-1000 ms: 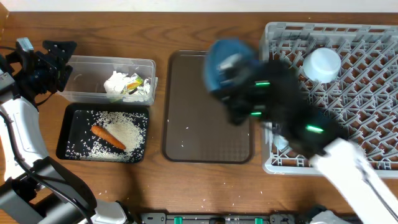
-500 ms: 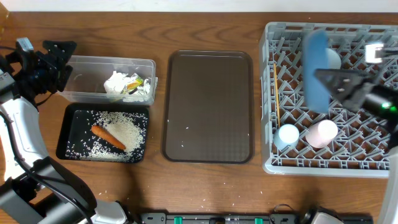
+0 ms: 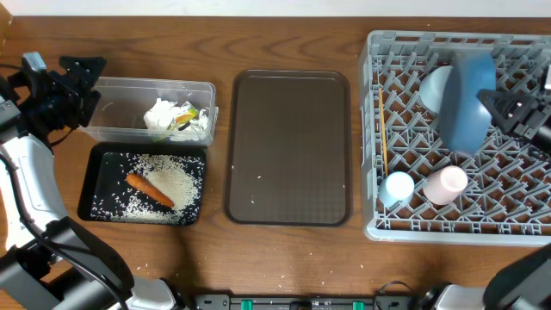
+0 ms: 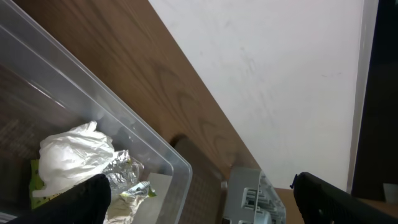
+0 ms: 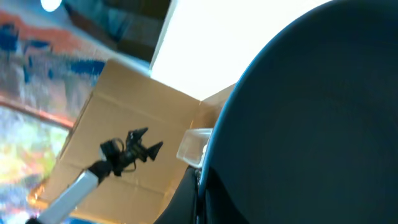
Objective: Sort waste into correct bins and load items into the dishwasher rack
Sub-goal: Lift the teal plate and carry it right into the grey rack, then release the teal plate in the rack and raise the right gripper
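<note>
Blue plate [image 3: 467,99] on edge, tilted, over rack [image 3: 448,231] upper middle, just beside bowl [image 3: 433,86]. Right gripper [image 3: 501,106] clamped on plate rim. Risk: rim misses peg slot at release, plate topples onto bowl or pink cup [image 3: 445,183]. Left gripper [image 3: 84,84] splayed, empty, far left of rack.

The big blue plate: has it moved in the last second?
Yes. The blue plate travelled right, from above the brown serving tray to over the grey rack, beside the pale bowl.
</note>
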